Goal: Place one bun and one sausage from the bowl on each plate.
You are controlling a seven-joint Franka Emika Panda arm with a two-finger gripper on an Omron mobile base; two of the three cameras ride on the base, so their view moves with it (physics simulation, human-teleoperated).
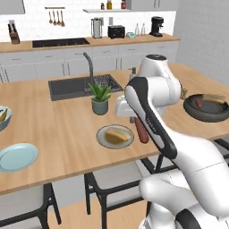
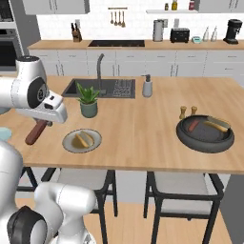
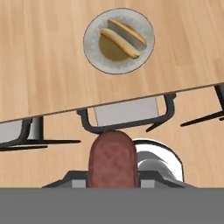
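kitchen island (image 1: 67,129) | end effector (image 2: 42,125) clamped on sausage (image 2: 36,132) | bun (image 1: 117,134) on olive plate (image 1: 103,139) | no legible writing

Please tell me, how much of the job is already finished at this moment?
Done: one bun lies on the beige plate. In hand: the pincer holds a sausage, not yet over that plate. Left: the blue plate has no food; one bun and one sausage wait in the dark bowl.
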